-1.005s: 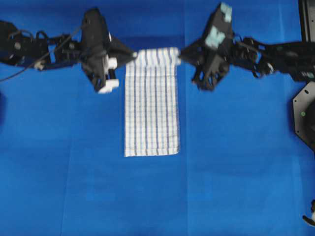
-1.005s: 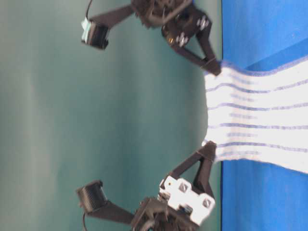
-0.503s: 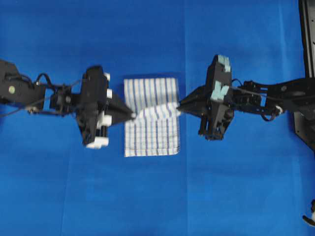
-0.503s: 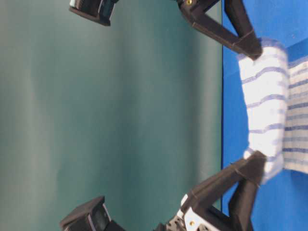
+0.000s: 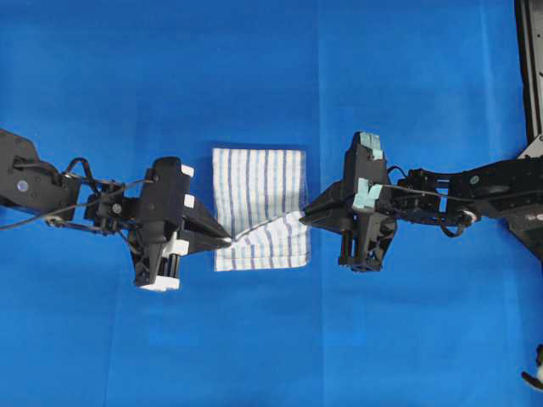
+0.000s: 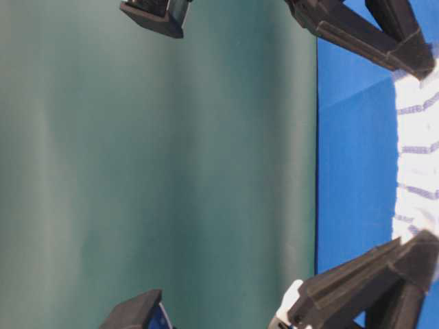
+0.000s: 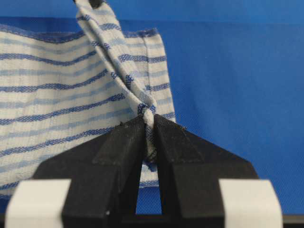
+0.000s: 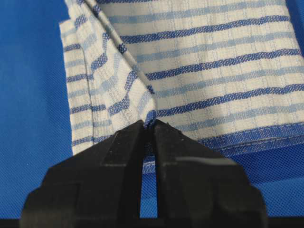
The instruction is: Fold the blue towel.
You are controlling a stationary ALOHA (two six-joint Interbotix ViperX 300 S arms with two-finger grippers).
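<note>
Now the left gripper (image 5: 227,241) and right gripper (image 5: 305,214) each pinch a corner of the blue towel (image 5: 259,182).

You are looking at a white woven cotton-like towel with dark-blue and light-blue stripes (image 5: 259,182), its coarse, matt weave plain in both wrist views (image 7: 57,90) (image 8: 213,61), with a stitched blue hem at 5 o'clock in the right wrist view. Under it lies a solid-blue table sheet (image 5: 407,339) of fine, matt, slightly grainy fabric. The black plastic left gripper (image 5: 227,241) and black plastic right gripper (image 5: 305,214) look matt and faintly rough at the fingers (image 7: 126,142), with smooth white plastic blocks (image 7: 38,202) at 7 o'clock on the left one.
</note>
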